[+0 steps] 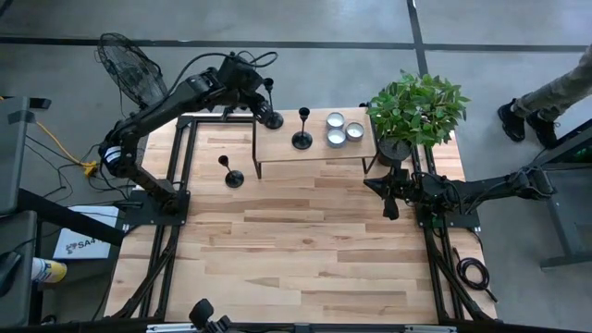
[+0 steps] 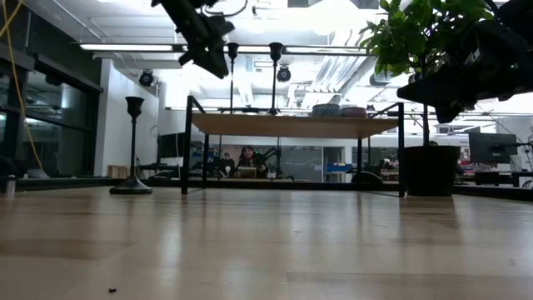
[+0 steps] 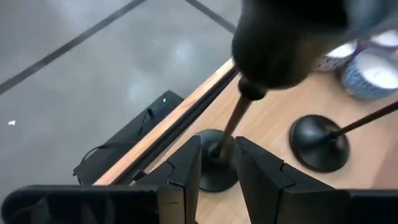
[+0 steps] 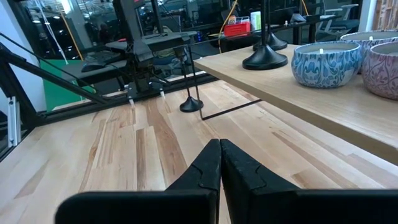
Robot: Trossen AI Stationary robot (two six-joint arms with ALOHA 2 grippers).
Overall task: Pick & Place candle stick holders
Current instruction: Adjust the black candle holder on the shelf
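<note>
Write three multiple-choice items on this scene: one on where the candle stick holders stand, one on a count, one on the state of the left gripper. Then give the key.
1. Where does the candle stick holder that stands apart from the other two rest?
A. on the table top, beside the raised shelf
B. on the raised shelf
C. in the plant pot

2. How many candle jars sit on the raised shelf?
A. one
B. three
C. five

3. What is the left gripper doing?
A. hanging shut over bare table
B. holding a candle jar
C. standing open about the stem of a holder on the shelf

Key: 1 A, the high view shows it on the table planks left of the shelf. 2 B, three round jars cluster near the plant. 3 C, the left wrist view shows gaps between fingers and stem.
</note>
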